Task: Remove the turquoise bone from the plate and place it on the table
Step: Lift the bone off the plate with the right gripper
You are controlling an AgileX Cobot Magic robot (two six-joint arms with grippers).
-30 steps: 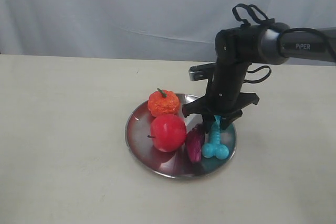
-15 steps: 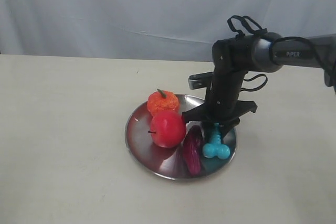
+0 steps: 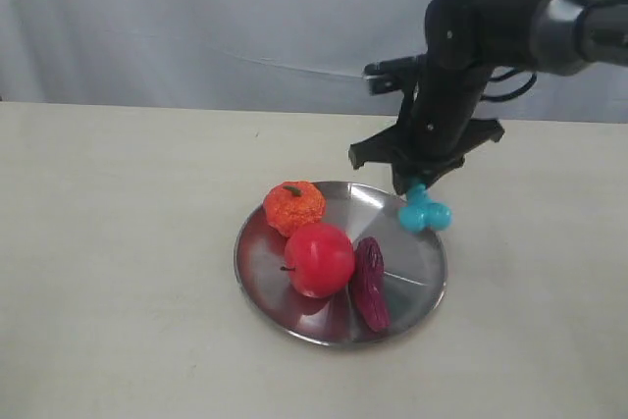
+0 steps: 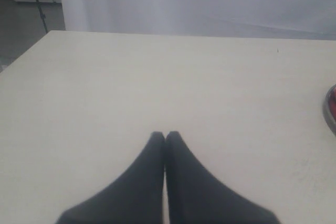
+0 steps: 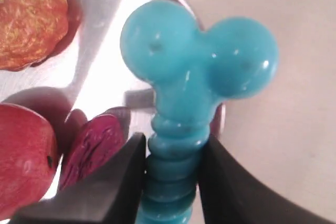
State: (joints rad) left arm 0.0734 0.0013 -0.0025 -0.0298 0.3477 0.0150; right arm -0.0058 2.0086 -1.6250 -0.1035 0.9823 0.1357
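The pale table (image 3: 118, 291) fills most of the scene, and on it sits the shiny steel plate (image 3: 417, 267). The plate carries a red apple (image 3: 319, 259), an orange pumpkin-like fruit (image 3: 293, 205) and a dark purple oblong piece (image 3: 370, 282) lying just beside the apple. The black right arm (image 3: 491, 26) reaches in over the far right side of the plate with its wrist pointing down. Below it the right gripper (image 3: 417, 188) grips the turquoise bone (image 3: 425, 213) by its ribbed shaft, so the bone hangs clear of the plate with one knobbed end lowest. The right wrist view shows the two dark fingers (image 5: 123, 177) pressed on either side of the shaft. It also shows the knobs straddling the plate's rim, one over steel and the other over bare tabletop. The lift off the plate looks done, and the step in hand is the carry to the table. The next move probably calls for shifting the bone outward until both knobs are past the rim. The gripper can then lower it close to the surface and open its jaws, so the rubbery toy does not bounce or roll back. The left gripper (image 4: 165, 140) rests apart over bare table with its jaws pressed together on nothing.
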